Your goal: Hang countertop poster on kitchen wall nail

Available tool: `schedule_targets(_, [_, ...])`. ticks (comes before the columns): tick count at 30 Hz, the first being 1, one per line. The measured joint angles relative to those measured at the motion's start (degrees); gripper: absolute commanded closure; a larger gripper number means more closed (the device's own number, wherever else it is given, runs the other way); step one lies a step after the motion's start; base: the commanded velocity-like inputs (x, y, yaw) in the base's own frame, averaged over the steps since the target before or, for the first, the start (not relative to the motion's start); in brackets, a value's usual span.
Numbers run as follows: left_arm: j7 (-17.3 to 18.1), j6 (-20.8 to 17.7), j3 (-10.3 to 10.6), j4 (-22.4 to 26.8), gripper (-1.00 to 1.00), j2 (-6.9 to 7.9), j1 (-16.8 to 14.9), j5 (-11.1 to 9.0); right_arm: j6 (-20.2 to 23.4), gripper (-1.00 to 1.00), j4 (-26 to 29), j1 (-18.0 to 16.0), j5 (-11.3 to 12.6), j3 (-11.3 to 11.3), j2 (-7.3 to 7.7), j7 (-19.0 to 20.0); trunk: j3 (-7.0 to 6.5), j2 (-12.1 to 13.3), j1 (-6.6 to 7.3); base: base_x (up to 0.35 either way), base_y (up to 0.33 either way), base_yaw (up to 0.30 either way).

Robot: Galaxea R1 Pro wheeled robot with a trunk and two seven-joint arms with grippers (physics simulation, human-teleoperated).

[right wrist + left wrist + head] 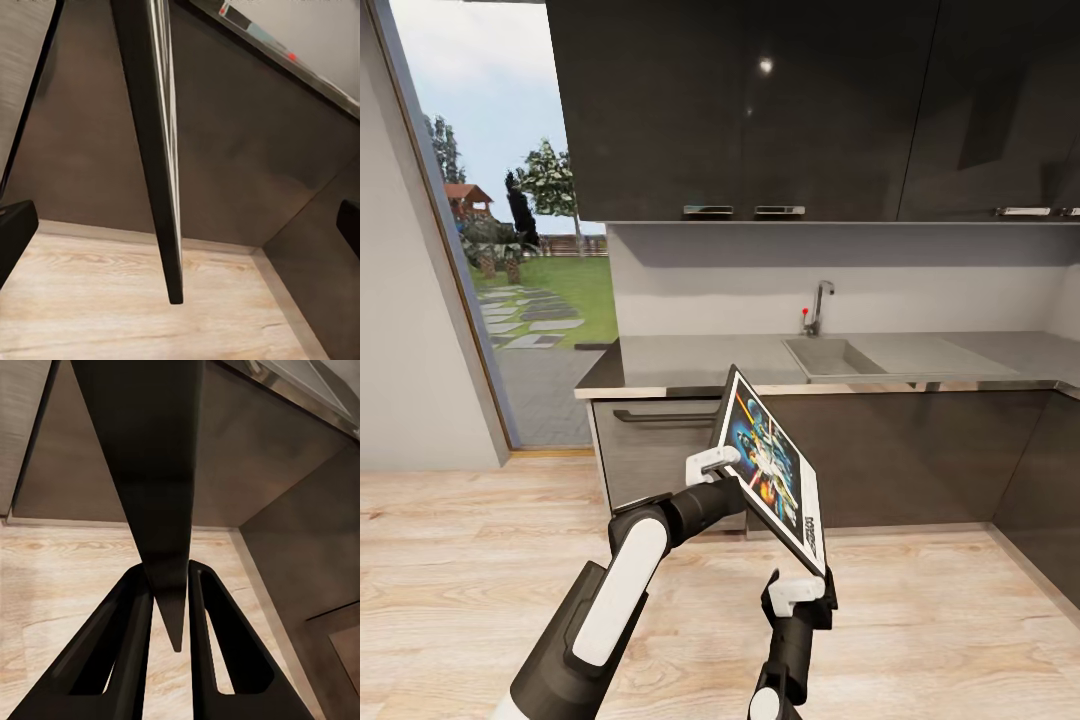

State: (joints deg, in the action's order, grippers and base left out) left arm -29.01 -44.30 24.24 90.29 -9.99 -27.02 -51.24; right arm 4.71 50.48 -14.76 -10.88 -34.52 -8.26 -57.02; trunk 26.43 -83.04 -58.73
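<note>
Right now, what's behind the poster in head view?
Behind the poster are dark cabinets below the kitchen countertop. Its frame hides part of the cabinet front and floor.

poster (154, 150) tilted | dark cabinets (240, 150) behind | wood floor (90, 300)

The black-framed poster (770, 467) is held tilted in the air before the light-grey kitchen countertop (690, 362).
</note>
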Motion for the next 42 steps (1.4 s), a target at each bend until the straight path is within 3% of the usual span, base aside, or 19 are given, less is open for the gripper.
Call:
schedule_targets(6, [0.0,0.0,0.0,0.0,1.00,0.00,0.0,0.0,0.0,-1.00,-1.1,-1.1,0.0,0.0,-0.03,0.1,0.00,0.0,0.00,0.000,0.000,0.000])
schedule_targets(17, [0.0,0.0,2.7,0.0,1.00,0.00,0.0,0.0,0.0,-1.00,-3.2,-3.3,0.0,0.0,-0.08,0.1,0.00,0.0,0.00,0.000,0.000,0.000])
schedule_targets(42, [0.0,0.0,3.1,0.0,1.00,0.00,0.0,0.0,-0.3,-1.00,-5.5,-4.1,0.0,0.0,-0.52,0.2,0.00,0.0,0.00,0.000,0.000,0.000])
